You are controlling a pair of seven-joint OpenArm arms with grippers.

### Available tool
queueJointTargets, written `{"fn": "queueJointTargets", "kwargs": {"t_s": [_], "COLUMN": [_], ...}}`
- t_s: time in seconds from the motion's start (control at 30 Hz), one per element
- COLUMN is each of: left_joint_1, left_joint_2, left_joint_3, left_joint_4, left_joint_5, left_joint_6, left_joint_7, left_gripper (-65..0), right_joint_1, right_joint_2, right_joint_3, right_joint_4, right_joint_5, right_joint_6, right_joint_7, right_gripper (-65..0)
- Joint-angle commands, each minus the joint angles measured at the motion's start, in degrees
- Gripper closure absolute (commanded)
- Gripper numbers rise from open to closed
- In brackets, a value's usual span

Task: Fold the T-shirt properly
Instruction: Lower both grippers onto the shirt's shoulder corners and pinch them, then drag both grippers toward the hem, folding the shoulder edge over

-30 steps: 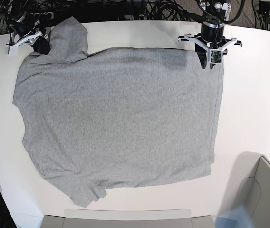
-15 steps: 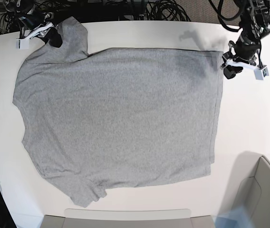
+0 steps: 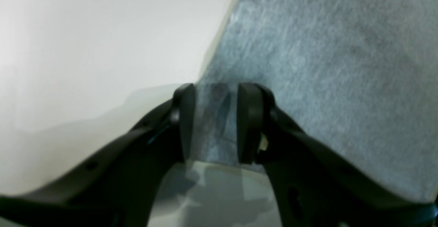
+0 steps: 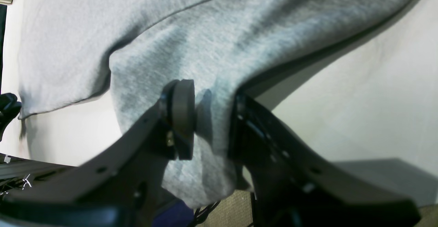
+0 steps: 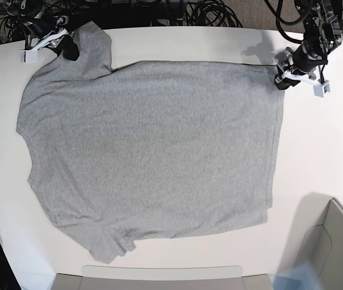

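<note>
The heather-grey T-shirt lies spread flat, plain side up, on the white table. My left gripper sits at the shirt's far right corner. In the left wrist view the left gripper stands open, its fingers straddling the edge of the T-shirt. My right gripper is at the far left sleeve. In the right wrist view the right gripper stands part open over the sleeve, holding nothing.
A grey box stands at the near right corner. A flat grey tray edge runs along the front. Cables lie behind the table's far edge. Bare table shows right of the shirt.
The left gripper let go of the corner and opened, swung right off the shirt, then came back to the corner's edge. The right gripper shifted up and right along the sleeve.
</note>
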Motion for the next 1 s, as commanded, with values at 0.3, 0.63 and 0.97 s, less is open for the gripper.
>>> {"fn": "queueJointTargets", "kwargs": {"t_s": [0.3,0.63,0.97], "left_joint_1": [0.38,0.64,3.54], "left_joint_2": [-5.27,-6.5,-6.41], "left_joint_3": [2.74,11.27,13.64], "left_joint_4": [-2.15,-3.64,-3.99], "left_joint_5": [1.12,-0.02,-3.54], "left_joint_6": [0.46,0.28,-4.38], "left_joint_7": [-0.28,0.07,0.69], "left_gripper": [-20.3,-20.3,-15.9], "right_joint_1": [-0.91,-1.0,-1.7], "right_joint_2": [1.12,2.44,3.32], "right_joint_3": [-0.11,-0.11,-5.82], "right_joint_4": [-0.63,-0.37,-0.72], "right_joint_5": [-4.85,-4.85,-4.94], "right_joint_6": [-1.3,-1.3,-1.3], "right_joint_7": [-4.21,-4.21,-4.3], "right_gripper": [-16.1,-16.1,-15.6]}}
